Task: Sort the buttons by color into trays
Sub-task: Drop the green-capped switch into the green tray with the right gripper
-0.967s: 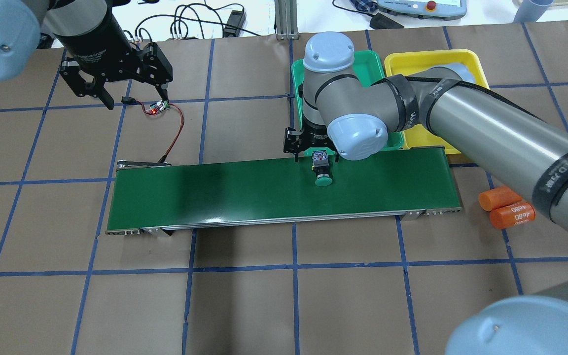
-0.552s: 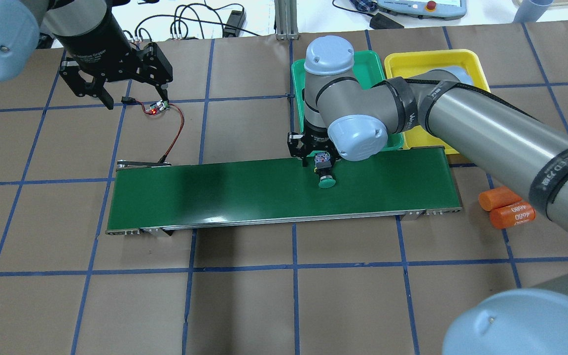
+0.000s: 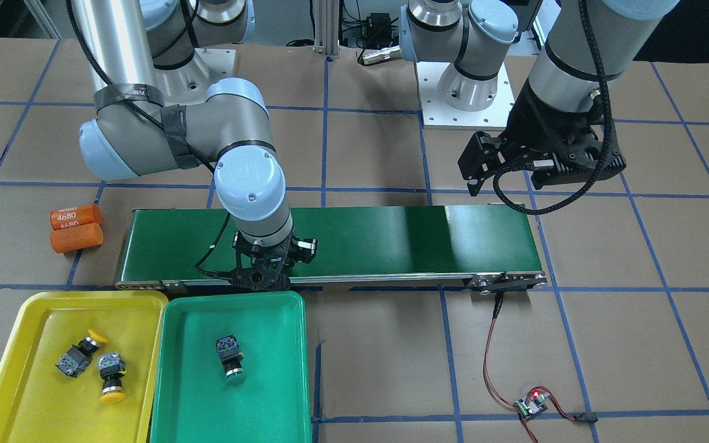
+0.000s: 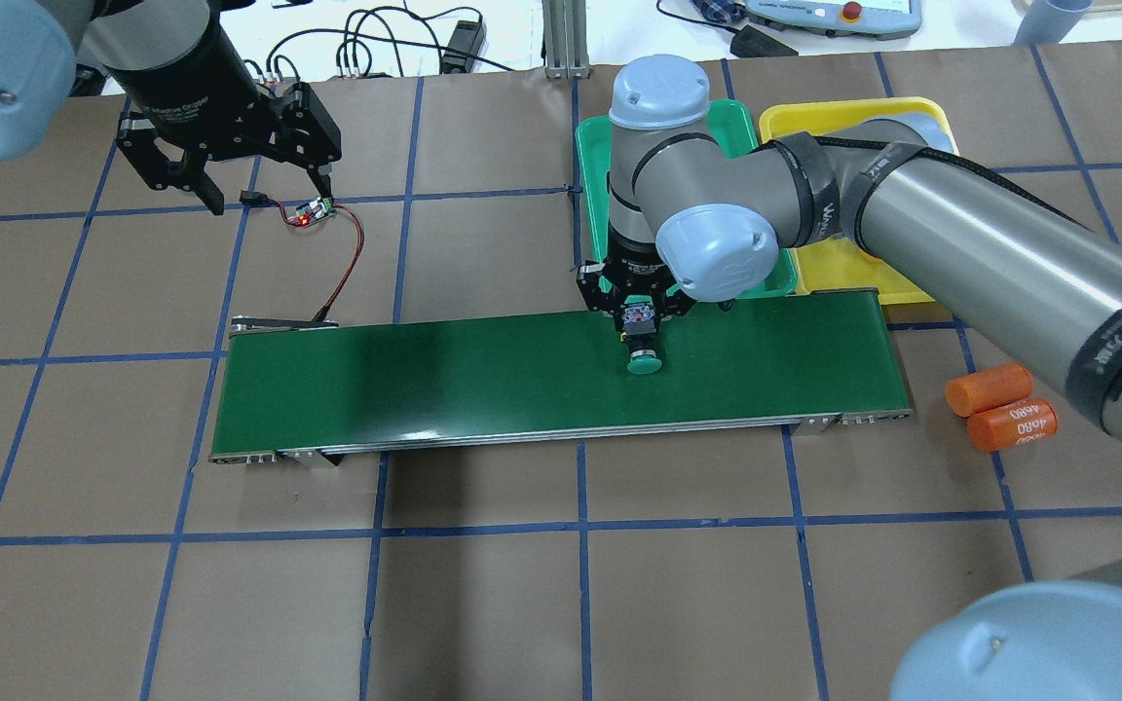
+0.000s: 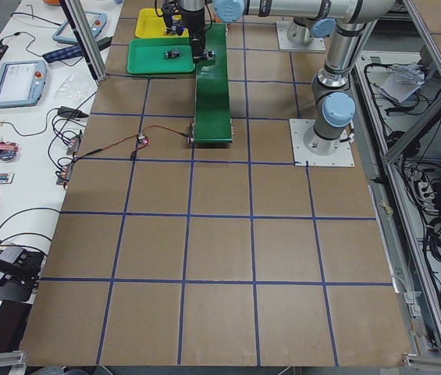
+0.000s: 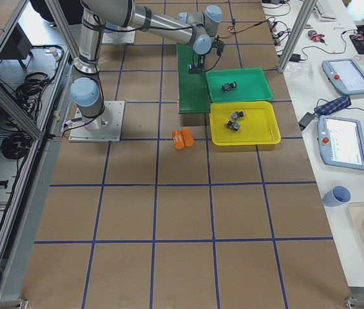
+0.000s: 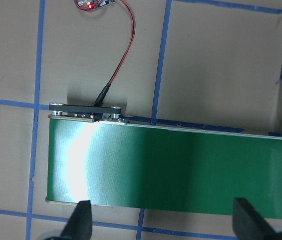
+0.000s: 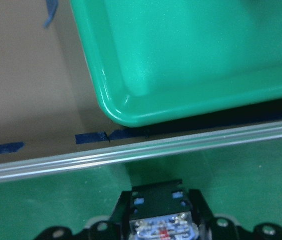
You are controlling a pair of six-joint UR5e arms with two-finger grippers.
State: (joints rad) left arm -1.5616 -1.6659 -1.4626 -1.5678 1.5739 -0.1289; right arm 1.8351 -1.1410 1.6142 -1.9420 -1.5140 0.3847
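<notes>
Since its cap is green, the button [image 4: 641, 363], clamped by the right end effector [image 4: 635, 313] on the belt [image 4: 425, 380], likely goes to the adjacent green tray [image 4: 592, 166]; the left end effector [image 4: 269, 193] hangs spread apart.

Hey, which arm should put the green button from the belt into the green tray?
Right. The right gripper sits closed around the green button on the belt, right beside the green tray. The left gripper hangs open past the belt's other end.

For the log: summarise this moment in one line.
right gripper: shut on green button; left gripper: open; yellow tray: two buttons; green tray: one
</notes>
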